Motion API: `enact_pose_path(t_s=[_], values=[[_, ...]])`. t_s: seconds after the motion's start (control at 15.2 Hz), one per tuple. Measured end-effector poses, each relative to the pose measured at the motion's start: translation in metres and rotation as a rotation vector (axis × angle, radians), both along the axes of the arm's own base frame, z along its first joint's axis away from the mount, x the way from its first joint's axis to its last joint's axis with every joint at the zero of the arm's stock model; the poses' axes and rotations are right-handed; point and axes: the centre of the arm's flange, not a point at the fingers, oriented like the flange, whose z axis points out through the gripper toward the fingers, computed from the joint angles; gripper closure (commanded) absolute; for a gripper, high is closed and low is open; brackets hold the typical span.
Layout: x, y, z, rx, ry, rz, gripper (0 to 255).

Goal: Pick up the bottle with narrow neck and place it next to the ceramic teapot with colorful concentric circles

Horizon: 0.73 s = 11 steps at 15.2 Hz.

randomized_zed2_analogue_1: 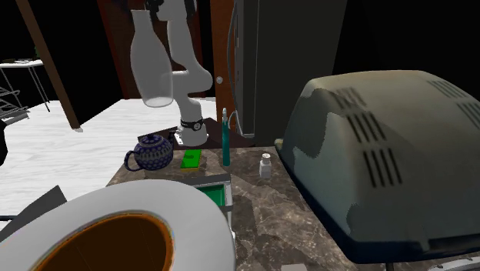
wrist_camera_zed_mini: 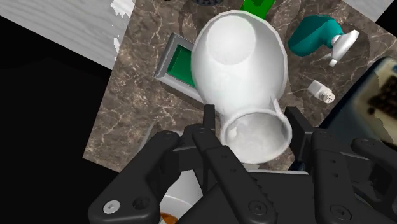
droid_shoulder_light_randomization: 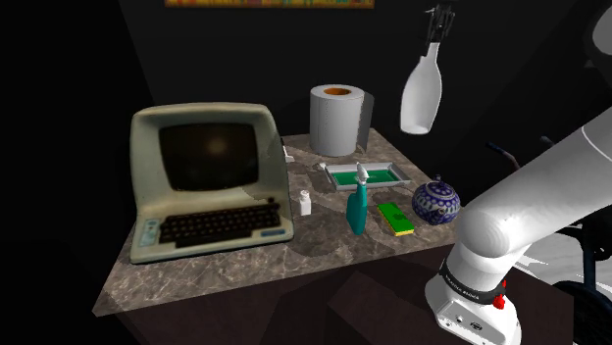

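Pincer [wrist_camera_zed_mini: 252,127] clasps white bottle [droid_shoulder_light_randomization: 422,93] by the neck above the surface [droid_shoulder_light_randomization: 245,267]. Blue-patterned teapot [droid_shoulder_light_randomization: 435,201] lies at its 6 o'clock

Pretty dim renders overall, and we've got black areas swallowing the surroundings in the shoulder view. The tabletop [droid_shoulder_light_randomization: 245,265] gets soft light from above, the white bottle [droid_shoulder_light_randomization: 422,93] glows brightest, and the teal sprayer [droid_shoulder_light_randomization: 358,208] drops a faint shadow toward the front edge. In the second exterior view the pale floor [randomized_zed2_analogue_1: 69,146] looks way brighter.
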Motion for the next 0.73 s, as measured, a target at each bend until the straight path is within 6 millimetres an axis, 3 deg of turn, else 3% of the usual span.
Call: enact_pose_path(t_s=[0.73], values=[[-0.001,0.001,-0.058,0.000,0.000,0.000,255]])
